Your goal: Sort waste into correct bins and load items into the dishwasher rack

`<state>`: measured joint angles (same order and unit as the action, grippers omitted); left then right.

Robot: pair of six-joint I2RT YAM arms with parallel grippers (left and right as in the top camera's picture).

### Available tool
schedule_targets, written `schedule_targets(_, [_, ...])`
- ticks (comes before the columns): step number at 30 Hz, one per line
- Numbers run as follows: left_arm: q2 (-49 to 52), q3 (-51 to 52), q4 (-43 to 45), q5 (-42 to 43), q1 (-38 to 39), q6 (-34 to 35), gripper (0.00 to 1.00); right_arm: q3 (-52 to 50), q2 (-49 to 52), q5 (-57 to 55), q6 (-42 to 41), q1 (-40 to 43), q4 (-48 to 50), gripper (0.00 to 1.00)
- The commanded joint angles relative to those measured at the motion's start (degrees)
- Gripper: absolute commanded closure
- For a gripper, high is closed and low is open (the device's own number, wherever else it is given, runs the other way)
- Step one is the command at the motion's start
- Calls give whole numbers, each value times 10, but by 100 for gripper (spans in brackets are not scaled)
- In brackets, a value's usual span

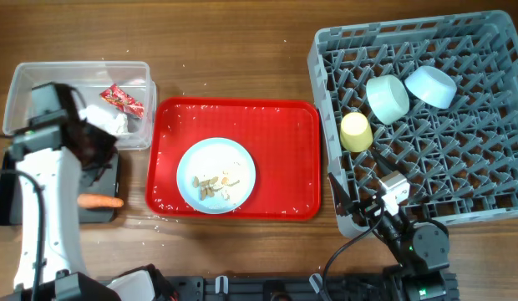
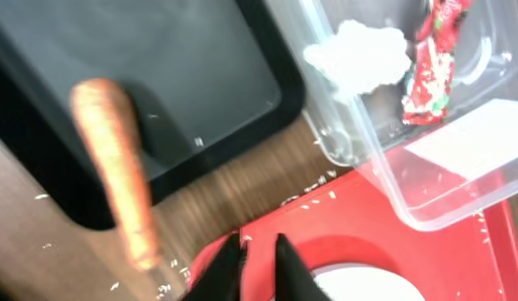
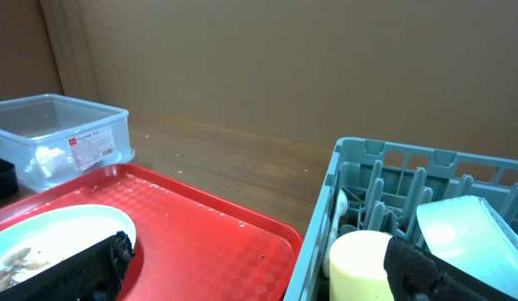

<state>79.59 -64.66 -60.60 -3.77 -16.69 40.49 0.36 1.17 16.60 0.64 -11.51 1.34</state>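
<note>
Carrot (image 1: 101, 201) lies across the black tray (image 2: 184, 75) rim.

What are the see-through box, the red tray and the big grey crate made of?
The tub looks like clear, glossy plastic; its contents show through the walls. The red tray is likely moulded plastic, slightly shiny, with a fine chequered texture. The rack seems to be matte grey plastic, moulded as an open grid of pegs.
</note>
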Motion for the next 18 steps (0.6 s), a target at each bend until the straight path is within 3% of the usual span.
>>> schedule_targets(1, [0,77,33,-25,18,61,96,-1,-1,-1,-8,3,1,0])
schedule_targets(8, [0,193,93,-27,-31,88,95,-1,-2,-1,-8,3,1,0])
schedule_targets(12, [-1,193,115,-92,-95,88,96,-1,-2,-1,-8,3,1,0])
schedule_targets(16, [-2,141,97,-22,-175,75,96,-1,-1,-1,-8,3,1,0])
schedule_targets(18, [-2,114,80,41,-186,20,95,-1,-2,-1,-8,3,1,0])
